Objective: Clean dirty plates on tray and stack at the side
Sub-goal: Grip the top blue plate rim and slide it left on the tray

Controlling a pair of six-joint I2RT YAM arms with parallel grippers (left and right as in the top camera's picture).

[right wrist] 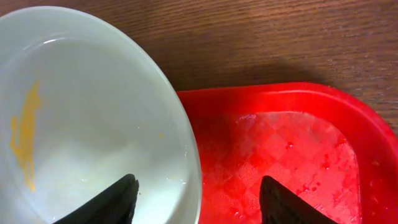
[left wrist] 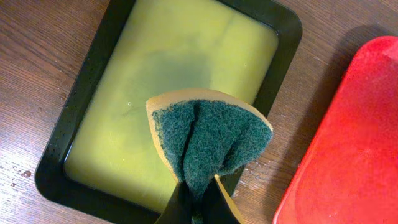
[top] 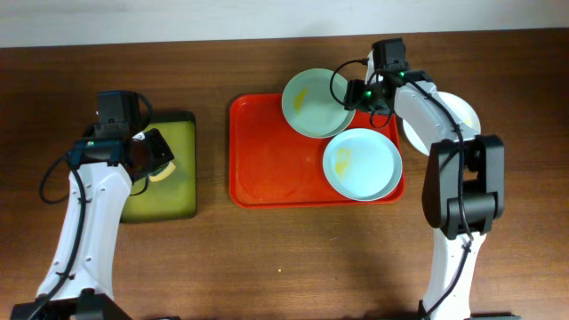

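Observation:
The red tray (top: 267, 156) lies mid-table. One pale blue-green plate (top: 311, 105) with a yellow smear sits over its far edge. A second smeared blue-green plate (top: 362, 164) sits at its right end. A white plate (top: 464, 114) lies on the table to the right, partly hidden by my right arm. My right gripper (top: 356, 93) is open. In the right wrist view its fingers (right wrist: 199, 199) straddle the far plate's (right wrist: 81, 124) rim above the tray (right wrist: 280, 143). My left gripper (top: 156, 162) is shut on a yellow sponge (left wrist: 208, 134) with a green scouring face.
A black-rimmed tray with yellow-green liquid (top: 164, 191) stands left of the red tray, under my left gripper; it also shows in the left wrist view (left wrist: 87, 81). The red tray's left edge (left wrist: 354, 143) is close beside it. Brown wooden table all around.

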